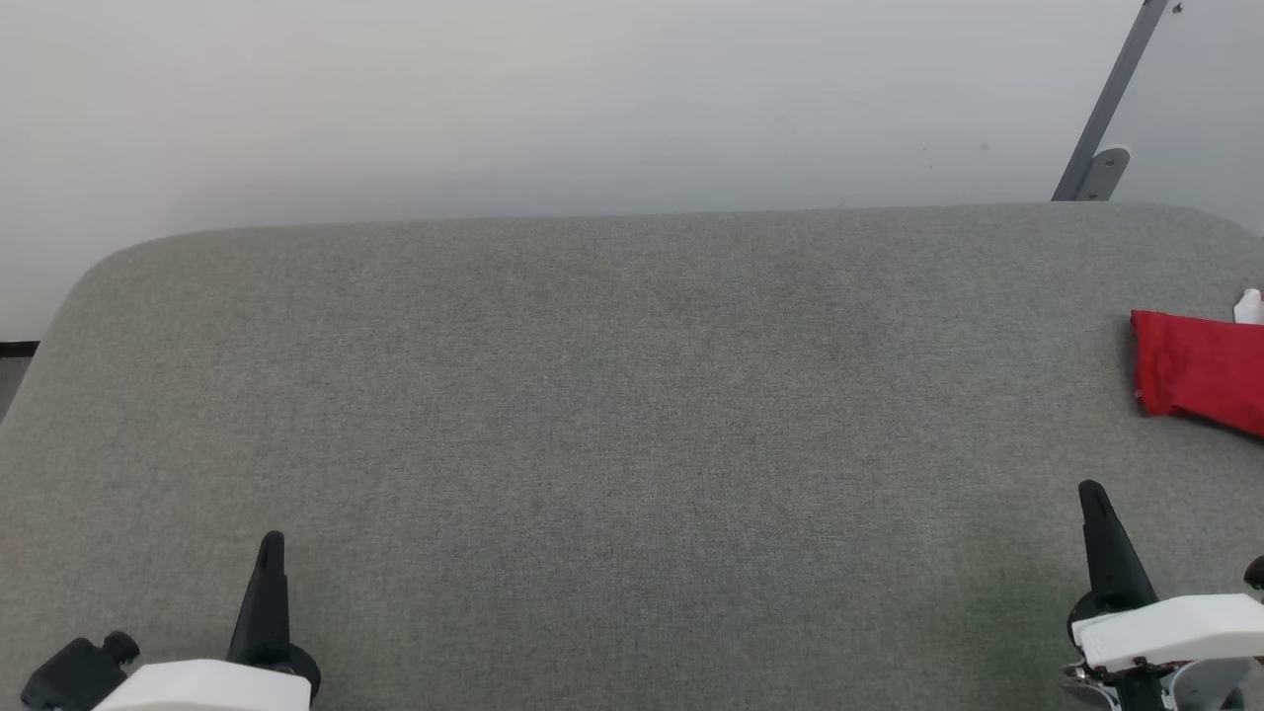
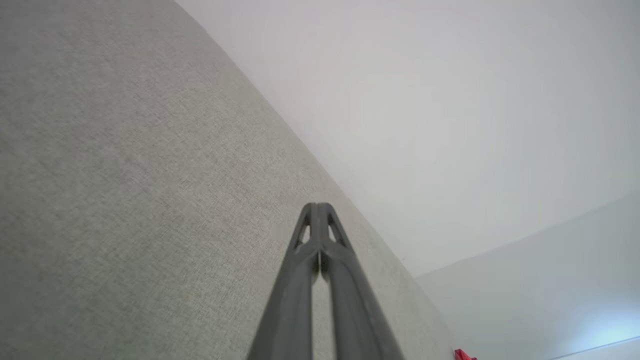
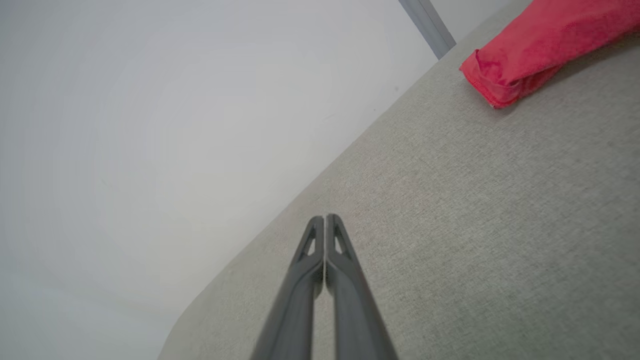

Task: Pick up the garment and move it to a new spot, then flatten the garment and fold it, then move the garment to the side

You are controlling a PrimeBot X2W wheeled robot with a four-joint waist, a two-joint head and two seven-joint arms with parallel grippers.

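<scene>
Soft, even, bright light leaves only faint shadows on the grey desk (image 1: 592, 395). Both wrist views bow its edge. The fingers (image 3: 297, 305) blur low down, and a bluish glare lies on the wall (image 2: 600, 322).

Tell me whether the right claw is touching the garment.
Apart. The head view shows bare table between the right claw and the garment; the right wrist view shows the same gap.

Head cam high over grey table (image 1: 632, 395), facing wall (image 1: 494, 99); wrist cams low along it; all share garment (image 1: 1200, 370)
</scene>
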